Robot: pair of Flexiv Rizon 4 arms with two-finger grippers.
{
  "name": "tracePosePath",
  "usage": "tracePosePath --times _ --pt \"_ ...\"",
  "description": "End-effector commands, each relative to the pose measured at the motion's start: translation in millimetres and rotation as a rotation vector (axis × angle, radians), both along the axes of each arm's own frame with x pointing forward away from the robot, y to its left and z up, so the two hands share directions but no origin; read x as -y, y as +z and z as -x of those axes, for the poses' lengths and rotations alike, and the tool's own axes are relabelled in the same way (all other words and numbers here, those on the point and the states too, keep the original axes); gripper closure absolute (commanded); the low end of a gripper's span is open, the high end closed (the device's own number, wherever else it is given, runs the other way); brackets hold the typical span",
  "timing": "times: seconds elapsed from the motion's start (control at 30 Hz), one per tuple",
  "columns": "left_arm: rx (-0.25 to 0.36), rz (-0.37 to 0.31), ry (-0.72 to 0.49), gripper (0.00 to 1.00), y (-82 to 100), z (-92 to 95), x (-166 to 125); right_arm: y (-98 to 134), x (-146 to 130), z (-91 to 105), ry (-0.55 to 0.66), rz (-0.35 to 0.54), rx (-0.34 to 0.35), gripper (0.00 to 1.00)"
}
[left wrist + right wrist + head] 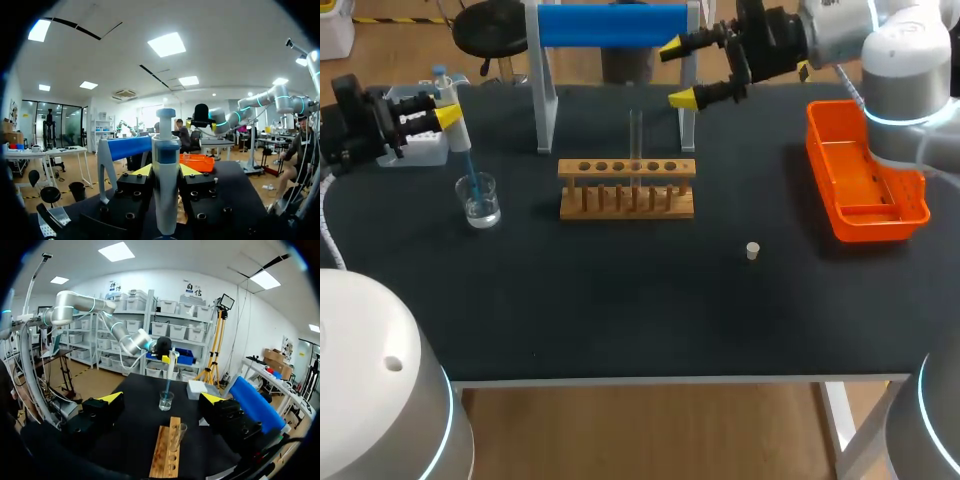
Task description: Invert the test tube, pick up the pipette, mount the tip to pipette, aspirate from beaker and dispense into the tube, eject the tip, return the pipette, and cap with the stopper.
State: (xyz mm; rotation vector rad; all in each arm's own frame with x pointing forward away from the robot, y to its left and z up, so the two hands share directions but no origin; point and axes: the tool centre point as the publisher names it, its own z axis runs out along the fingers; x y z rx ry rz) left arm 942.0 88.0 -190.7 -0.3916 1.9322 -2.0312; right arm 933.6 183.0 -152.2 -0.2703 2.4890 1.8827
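At the table's left, my left gripper (445, 112) is shut on the white pipette (455, 125). The pipette's blue tip (470, 172) dips into the glass beaker (480, 201), which holds clear liquid. In the left wrist view the pipette (166, 175) stands upright between the fingers of the left gripper (166, 171). A clear test tube (635, 140) stands mouth up in the wooden rack (627, 188). The small white stopper (752, 251) lies on the mat to the right of the rack. My right gripper (677, 72) hangs open and empty behind the rack; from it I see the rack (167, 450), tube (179, 435) and beaker (166, 401) ahead.
A stand with a blue bar (610, 25) rises behind the rack. A white tip box (420, 152) sits under my left gripper at the far left. An orange tray (865, 185) lies at the right edge. The near half of the black mat holds only the stopper.
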Motion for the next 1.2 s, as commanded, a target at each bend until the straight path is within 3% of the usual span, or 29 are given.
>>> tracePosePath --times 0.03,0.5,1.2 --pt "0.000 0.000 -0.001 1.00 0.4 0.2 -0.3 -15.5 1.8 -7.1 0.010 -0.002 -0.008 0.00" --pt "0.000 0.000 -0.001 1.00 0.4 0.2 -0.3 -64.3 -4.9 -10.4 0.019 0.010 -0.015 0.00" --pt "0.000 0.000 -0.001 1.00 0.4 0.2 -0.3 -111.4 -21.3 -22.4 -0.018 0.069 -0.054 0.00"
